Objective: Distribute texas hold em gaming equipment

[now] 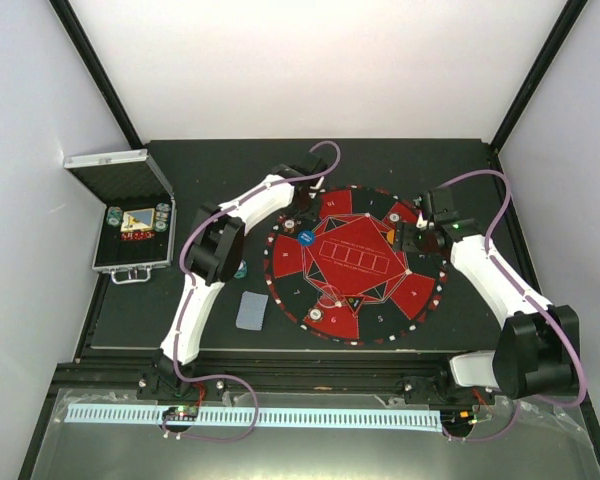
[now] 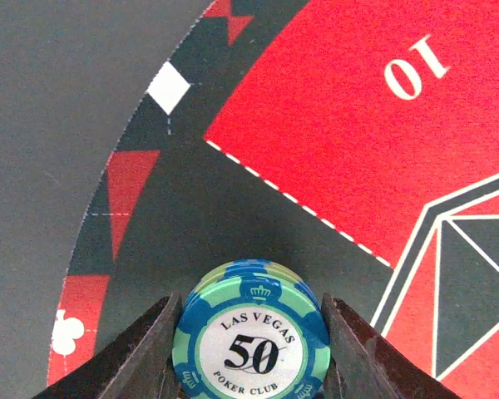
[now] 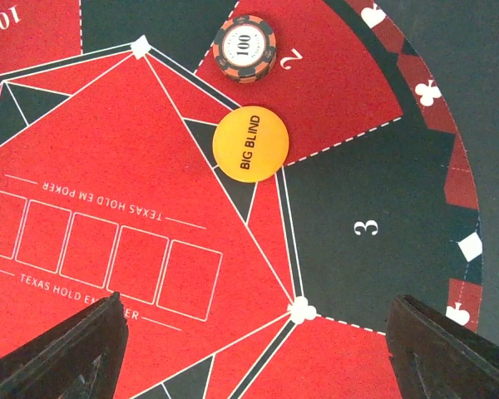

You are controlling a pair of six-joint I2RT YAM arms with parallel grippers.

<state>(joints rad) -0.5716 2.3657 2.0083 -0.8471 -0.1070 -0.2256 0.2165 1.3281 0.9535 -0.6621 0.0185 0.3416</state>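
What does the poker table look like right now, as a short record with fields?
left gripper: shut on the 50 chip stack, over the mat rim near section 10
right gripper: open, empty, over the mat
100 chip stack: on red section 2
Big Blind button: orange, beside the 100 chip stack, not touching
card: grey-blue, on the table left of the mat
case: open, far left

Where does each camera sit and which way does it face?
Top external: above, behind the bases, looking down on mat, left arm, right arm.
Left wrist: down past the shut left gripper holding teal chips.
Right wrist: down past the open right gripper at the Big Blind button.
Both wrists share the mat's seat 10.
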